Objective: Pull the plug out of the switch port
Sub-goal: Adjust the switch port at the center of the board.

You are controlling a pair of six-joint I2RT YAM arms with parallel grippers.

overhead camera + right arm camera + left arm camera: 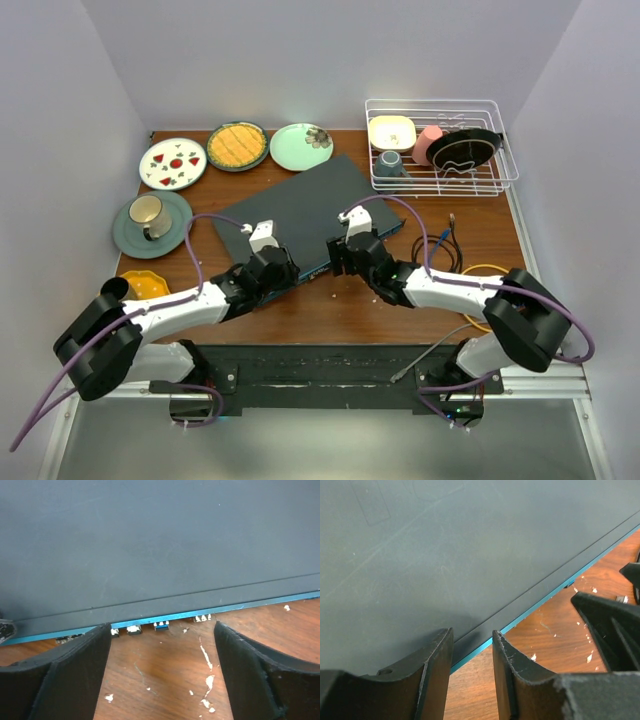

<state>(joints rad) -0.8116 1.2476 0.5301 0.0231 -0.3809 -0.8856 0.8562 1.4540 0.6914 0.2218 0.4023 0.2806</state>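
The switch (pixel 310 205) is a wide, flat dark-grey box lying slantwise mid-table, its thin blue front edge (pixel 240 607) facing the arms. My left gripper (pixel 283 268) is at that edge's left part. Its jaws (pixel 472 632) are partly open, with only the switch (pixel 470 545) rim and bare wood in the gap. My right gripper (pixel 345 258) faces the edge further right, fingers wide open (pixel 161 627), with the edge and bare table showing between them. Small sockets (pixel 161 625), one of them blue, sit in the edge between them. A blue-tipped plug lies among the black cables right of the switch.
Loose black cables (pixel 448 245) and a yellow loop (pixel 485 270) lie right of the switch. A wire dish rack (pixel 440 145) stands at the back right. Three plates (pixel 237 146) line the back left, with a cup on a saucer (pixel 150 215) and a yellow bowl (pixel 145 285).
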